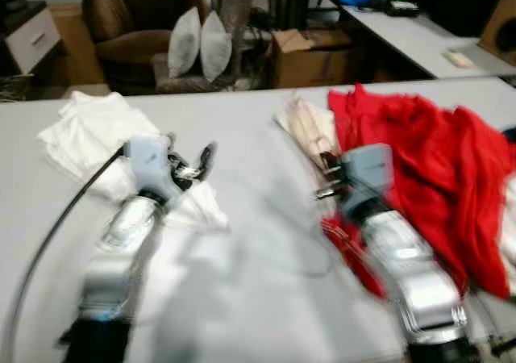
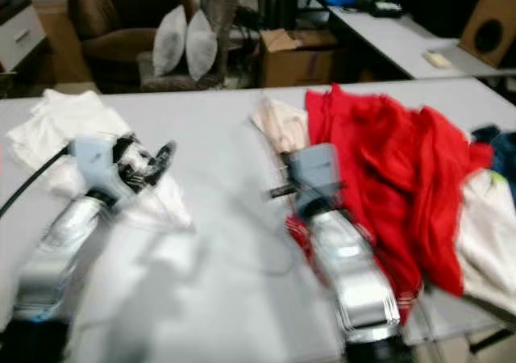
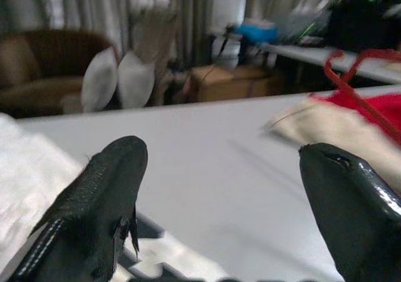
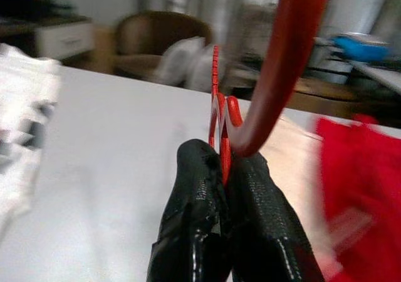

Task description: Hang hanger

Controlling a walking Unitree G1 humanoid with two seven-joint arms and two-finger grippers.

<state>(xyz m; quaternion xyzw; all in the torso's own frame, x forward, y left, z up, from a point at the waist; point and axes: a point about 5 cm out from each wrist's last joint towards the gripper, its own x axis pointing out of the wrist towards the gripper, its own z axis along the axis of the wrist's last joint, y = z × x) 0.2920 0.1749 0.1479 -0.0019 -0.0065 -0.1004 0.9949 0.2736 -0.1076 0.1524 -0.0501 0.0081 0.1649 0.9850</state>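
A pale grey worktop [image 1: 258, 242] spreads before the robot, its two silver arms reaching out over it. A heap of red cloth [image 1: 427, 161] lies on the worktop's right side, with a cream garment [image 1: 306, 125] touching its left edge and white fabric [image 2: 488, 234] just beside it at the far right. A crumpled white cloth [image 1: 97, 133] sits on the left side, under and beside the left arm. Beyond the worktop stand a brown armchair [image 1: 137, 24] with two white pillows [image 1: 200, 42], a cardboard box [image 1: 310, 56] and a long desk [image 1: 419, 36] carrying clutter.

The right tool [image 4: 223, 169] has its black fingers pressed together on a red hanger [image 4: 276, 69], pinching a part of the smooth plastic; a thick part of the frame rises from the fingertips back toward the wrist camera, above the worktop beside the red heap. The left tool [image 3: 222, 175] hovers over the worktop near the white cloth, its fingers [image 3: 106, 194] spread wide with nothing between them.
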